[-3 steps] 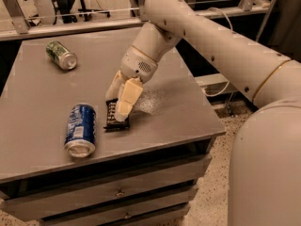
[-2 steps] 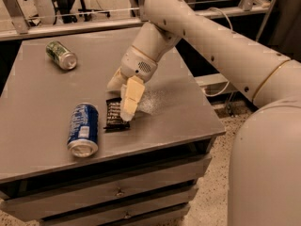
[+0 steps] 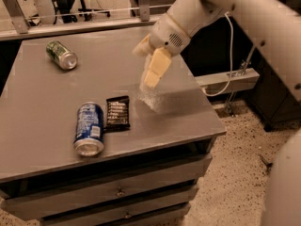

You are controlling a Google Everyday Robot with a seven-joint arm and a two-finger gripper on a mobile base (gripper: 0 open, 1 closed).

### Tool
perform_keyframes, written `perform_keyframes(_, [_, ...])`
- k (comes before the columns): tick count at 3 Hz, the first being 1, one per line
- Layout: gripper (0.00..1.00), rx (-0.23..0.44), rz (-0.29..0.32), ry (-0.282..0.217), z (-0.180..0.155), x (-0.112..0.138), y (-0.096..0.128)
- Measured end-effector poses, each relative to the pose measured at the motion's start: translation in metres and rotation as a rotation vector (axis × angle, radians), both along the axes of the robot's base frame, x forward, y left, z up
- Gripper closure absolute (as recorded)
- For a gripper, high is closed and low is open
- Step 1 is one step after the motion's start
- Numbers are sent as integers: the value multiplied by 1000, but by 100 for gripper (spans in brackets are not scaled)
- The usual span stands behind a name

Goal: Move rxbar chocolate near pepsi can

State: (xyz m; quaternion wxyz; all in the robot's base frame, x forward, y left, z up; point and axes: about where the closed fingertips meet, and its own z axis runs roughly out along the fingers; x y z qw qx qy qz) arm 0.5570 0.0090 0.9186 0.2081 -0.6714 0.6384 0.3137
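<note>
The rxbar chocolate lies flat on the grey table, its dark wrapper right beside the pepsi can. The blue pepsi can lies on its side with its silver end toward the front edge. My gripper hangs above the table, up and to the right of the bar. It is open, holds nothing and is clear of the bar.
A green can lies on its side at the table's far left. Drawers sit under the tabletop. A white cable and a ledge are to the right of the table, and a railing runs behind it.
The gripper has let go of the rxbar chocolate and risen up and to the right. The bar now lies next to the pepsi can.
</note>
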Motion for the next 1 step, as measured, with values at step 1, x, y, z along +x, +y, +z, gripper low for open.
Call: perform_keyframes(1, [0,75,-130,-109,51,13,-44])
